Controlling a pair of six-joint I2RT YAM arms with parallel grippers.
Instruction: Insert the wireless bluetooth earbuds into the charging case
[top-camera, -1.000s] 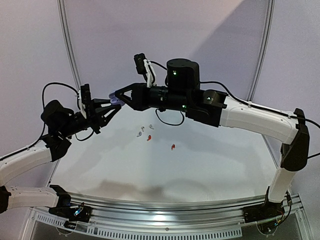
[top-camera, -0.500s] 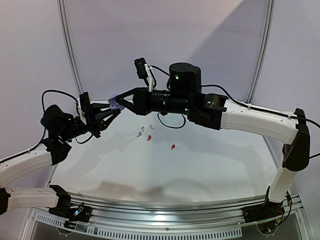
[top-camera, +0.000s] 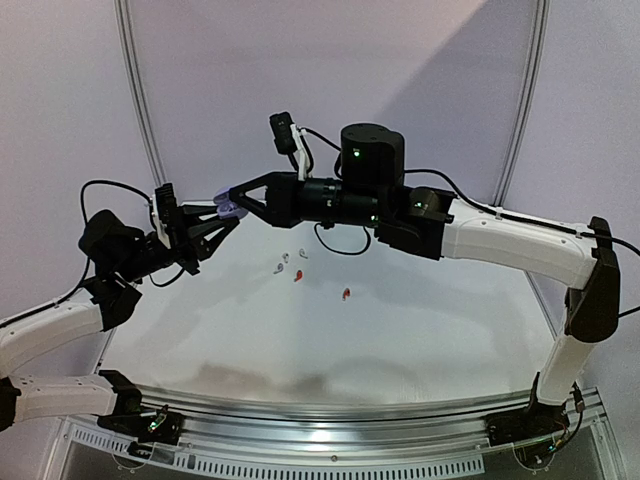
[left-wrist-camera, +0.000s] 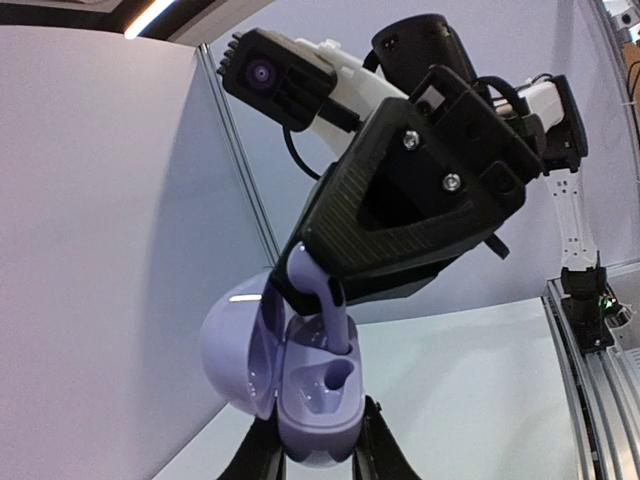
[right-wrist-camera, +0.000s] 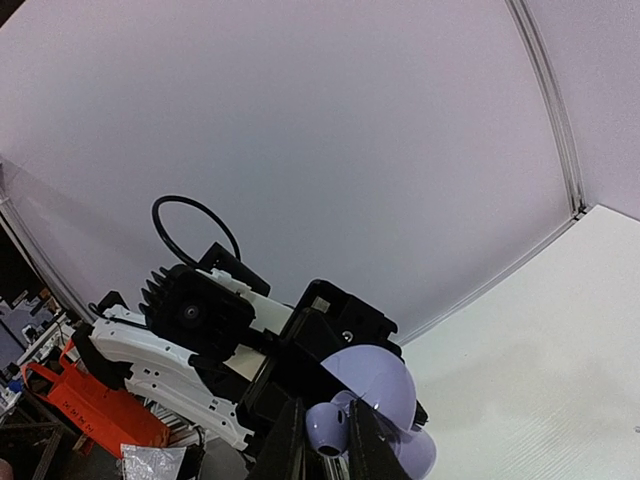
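Note:
My left gripper (left-wrist-camera: 316, 462) is shut on an open bluish-lilac charging case (left-wrist-camera: 322, 400), held in the air at the back left (top-camera: 228, 207), lid (left-wrist-camera: 235, 345) swung left. My right gripper (right-wrist-camera: 324, 450) is shut on a bluish-lilac earbud (right-wrist-camera: 327, 427) and meets the case from the right (top-camera: 235, 198). The earbud's stem (left-wrist-camera: 333, 320) stands in the far slot of the case; the near slot (left-wrist-camera: 338, 375) is empty. On the table lie three white earbuds (top-camera: 283, 262) and two red earbuds (top-camera: 298, 276), (top-camera: 346, 293).
A white table (top-camera: 400, 330) with a metal rail along its near edge (top-camera: 330, 410). Plain lilac walls with metal posts (top-camera: 135, 90) stand behind. The right arm (top-camera: 500, 240) spans the back of the table.
Both grippers have hardly moved, staying joined at the case. The earbuds on the table have not moved.

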